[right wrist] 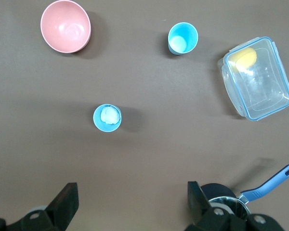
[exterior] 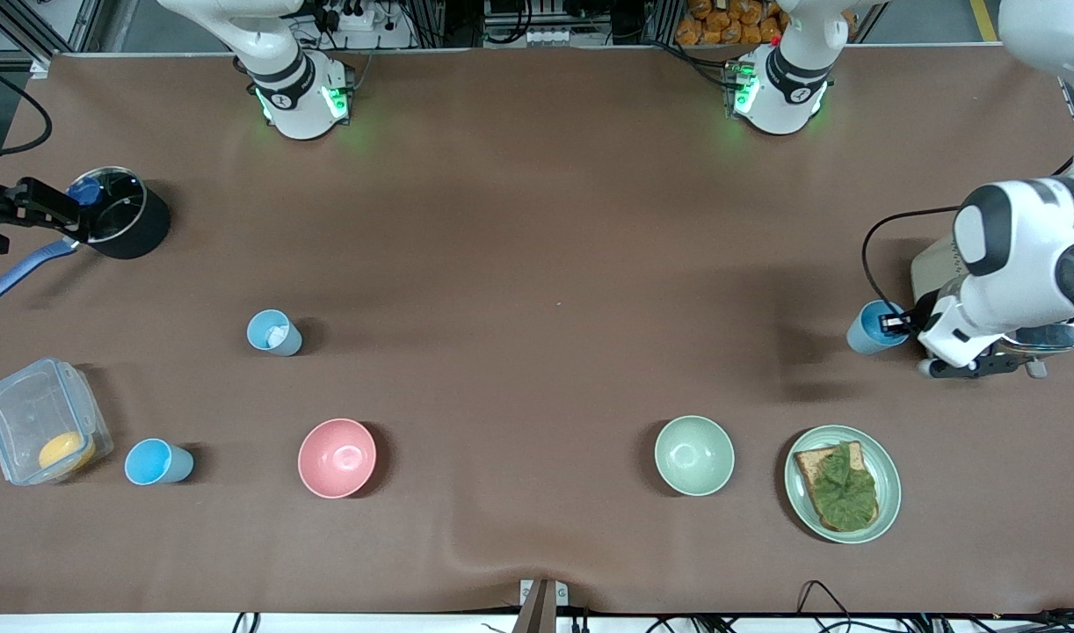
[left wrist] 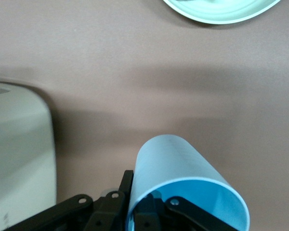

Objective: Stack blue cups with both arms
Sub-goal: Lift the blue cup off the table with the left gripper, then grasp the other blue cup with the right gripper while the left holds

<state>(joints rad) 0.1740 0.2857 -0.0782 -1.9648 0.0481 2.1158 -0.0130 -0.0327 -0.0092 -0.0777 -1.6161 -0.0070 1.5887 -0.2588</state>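
Though low, left gripper (exterior: 894,323) on blue cup (exterior: 869,329)

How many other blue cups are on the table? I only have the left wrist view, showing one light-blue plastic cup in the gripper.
Observer: Two besides that held cup. One small light-blue plastic cup stands toward the right arm's end of the table.
Operator: And the second?
Observer: The second light-blue cup stands nearer the front camera, beside a clear plastic lidded container.
Operator: Where is the right gripper?
Observer: The right gripper is open and holds nothing, over the table by a black saucepan.
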